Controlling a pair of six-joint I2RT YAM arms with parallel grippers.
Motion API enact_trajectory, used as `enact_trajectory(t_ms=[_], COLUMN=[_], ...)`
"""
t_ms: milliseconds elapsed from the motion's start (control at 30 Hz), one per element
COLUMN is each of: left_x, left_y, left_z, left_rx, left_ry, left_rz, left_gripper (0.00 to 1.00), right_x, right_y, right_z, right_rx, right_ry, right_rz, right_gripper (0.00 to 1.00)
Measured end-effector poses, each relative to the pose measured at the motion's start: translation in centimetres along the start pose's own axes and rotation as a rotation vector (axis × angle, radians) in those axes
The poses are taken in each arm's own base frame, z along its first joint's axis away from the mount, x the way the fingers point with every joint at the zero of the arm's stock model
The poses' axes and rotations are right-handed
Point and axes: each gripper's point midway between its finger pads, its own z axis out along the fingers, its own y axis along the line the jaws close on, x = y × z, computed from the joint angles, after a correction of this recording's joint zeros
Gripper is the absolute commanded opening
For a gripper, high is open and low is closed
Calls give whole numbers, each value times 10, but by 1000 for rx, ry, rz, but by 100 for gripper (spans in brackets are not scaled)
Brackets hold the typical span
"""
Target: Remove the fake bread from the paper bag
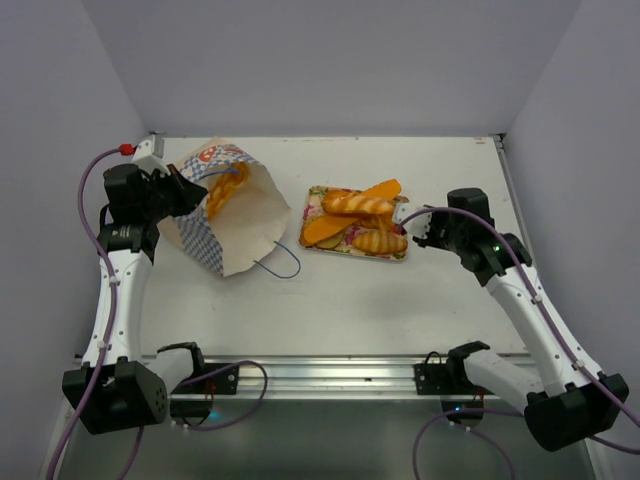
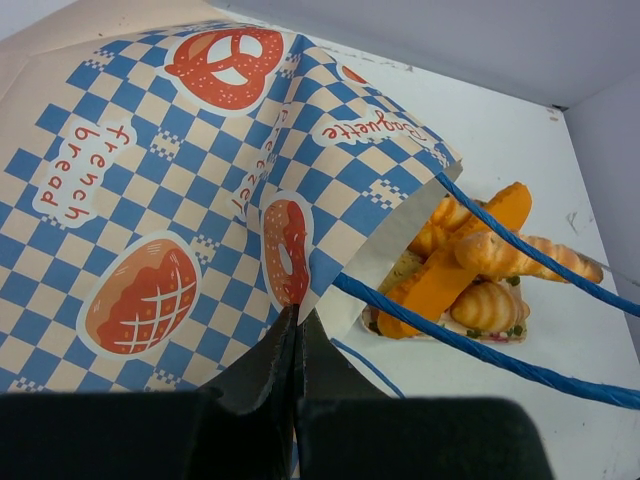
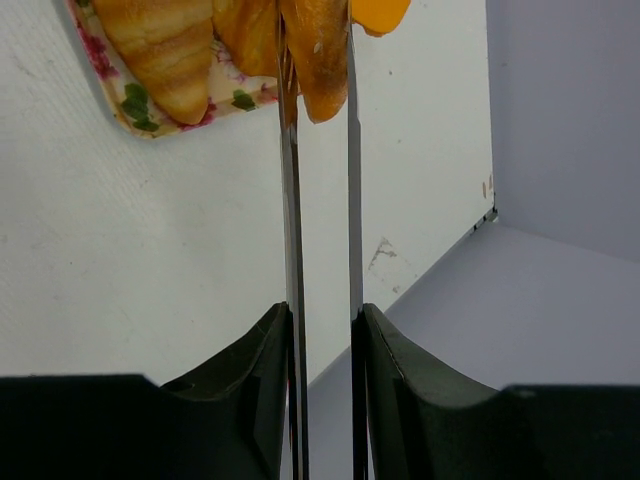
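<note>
pinching checkered side of bag [image 1: 240, 225] w/ l grip [image 2: 297, 315], jaws fully closed on a fold of paper, prob. to keep bag on its side w/ mouth propped open & aimed at tray [image 1: 400, 256], giving the other arm a way in. at least one orange bread [image 1: 224, 188] left just inside the mouth, so job not done. at tray's right edge w/ r grip [image 3: 318, 40]: fingers only a narrow slit apart, squeezing end of a brownish piece btwn the tips, apparently for setting it beside several loaves [image 1: 357, 204] already on tray, well apart from bag. cannot tell whether that piece is resting or lifted. blue handle [image 1: 280, 268] flopped on table [image 1: 400, 160] btwn bag & tray, out of the reach path. worth keeping l grip tight: mouth would prob. sag shut otherwise.
</note>
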Motion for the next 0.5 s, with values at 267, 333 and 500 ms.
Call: enact_trajectory(t_ms=[267, 333, 500], left_x=[-1, -1, 0], left_y=[-2, -2, -3], left_z=[0, 0, 0], left_rx=[10, 12, 17], left_ry=[-2, -1, 1], left_rz=[3, 3, 3], left_gripper=[0, 0, 0], right_x=[2, 3, 4], right_y=[14, 16, 18], right_z=[26, 31, 36], right_rx=[-17, -19, -7], right_ry=[-15, -13, -17], right_rz=[1, 0, 1], right_gripper=[0, 0, 3])
